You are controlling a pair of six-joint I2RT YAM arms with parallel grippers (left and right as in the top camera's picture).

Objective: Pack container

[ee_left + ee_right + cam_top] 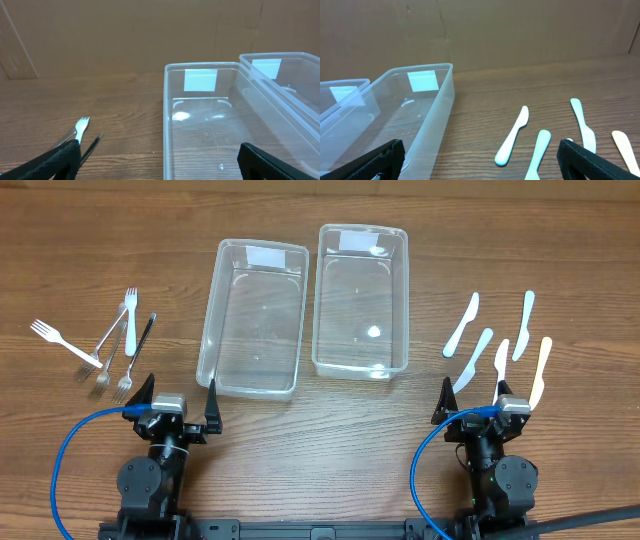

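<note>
- Two clear containers are set side by side at mid-table: the left container (255, 320), and the right container (362, 300) slightly farther back.
- Forks (128, 330) are scattered left of the left container.
- White knives (461, 326) are spread right of the right container.
- The left gripper (177, 395) is held near the left container's near end, fingers spread wide, gripping nothing.
- The right gripper (475, 395) is held beside the nearest knives, likewise wide.

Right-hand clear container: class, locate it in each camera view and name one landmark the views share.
Overhead: right-hand container, right of centre.
Left wrist: far right edge, beyond the left container.
Right wrist: left of centre.
Shared landmark: the white label on its far wall.
</note>
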